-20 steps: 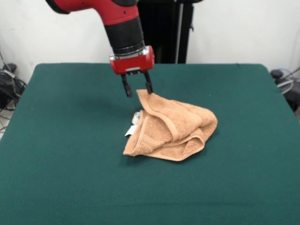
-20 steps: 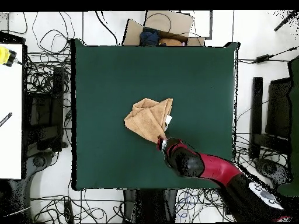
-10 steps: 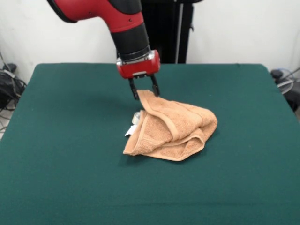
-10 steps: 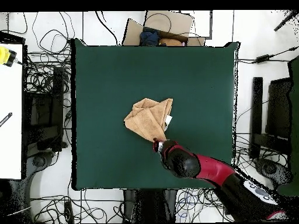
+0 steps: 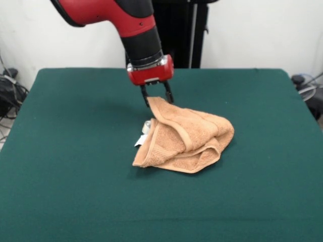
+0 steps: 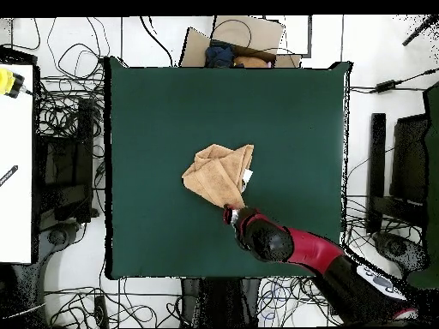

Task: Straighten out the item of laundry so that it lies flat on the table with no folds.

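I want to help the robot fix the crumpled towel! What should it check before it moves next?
1. Gripper at a towel corner: ok, its fingers straddle the raised far corner.
2. Fingers closed on the cloth: not ok, they look open, so no grip yet.
3. Towel flat: not ok, it lies bunched with folded layers.
4. Room to spread it: ok, bare green table on every side.
5. White tags: ok, visible sticking out at the side near the fingers.
6. Whether the corner is one layer or several: cannot tell.
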`<state>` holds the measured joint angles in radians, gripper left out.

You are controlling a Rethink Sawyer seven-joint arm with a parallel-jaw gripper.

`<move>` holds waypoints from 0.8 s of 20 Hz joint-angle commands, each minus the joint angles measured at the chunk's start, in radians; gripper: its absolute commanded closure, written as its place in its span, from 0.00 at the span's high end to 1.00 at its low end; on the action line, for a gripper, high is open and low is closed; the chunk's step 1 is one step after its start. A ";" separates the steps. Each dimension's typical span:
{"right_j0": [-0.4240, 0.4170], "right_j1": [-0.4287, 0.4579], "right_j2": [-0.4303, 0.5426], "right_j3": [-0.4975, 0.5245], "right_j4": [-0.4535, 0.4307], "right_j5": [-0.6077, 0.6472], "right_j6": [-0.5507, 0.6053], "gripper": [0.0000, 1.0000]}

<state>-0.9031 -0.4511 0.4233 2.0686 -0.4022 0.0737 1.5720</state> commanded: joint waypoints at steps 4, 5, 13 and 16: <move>-0.015 -0.008 0.045 -0.065 -0.026 0.002 0.078 1.00; -0.015 -0.009 0.044 -0.064 -0.027 0.000 0.079 1.00; -0.013 -0.009 0.041 -0.063 -0.027 -0.002 0.082 1.00; -0.014 -0.009 0.041 -0.063 -0.027 -0.003 0.083 1.00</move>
<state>-0.9323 -0.4575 0.4233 2.0688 -0.4022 0.0737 1.5720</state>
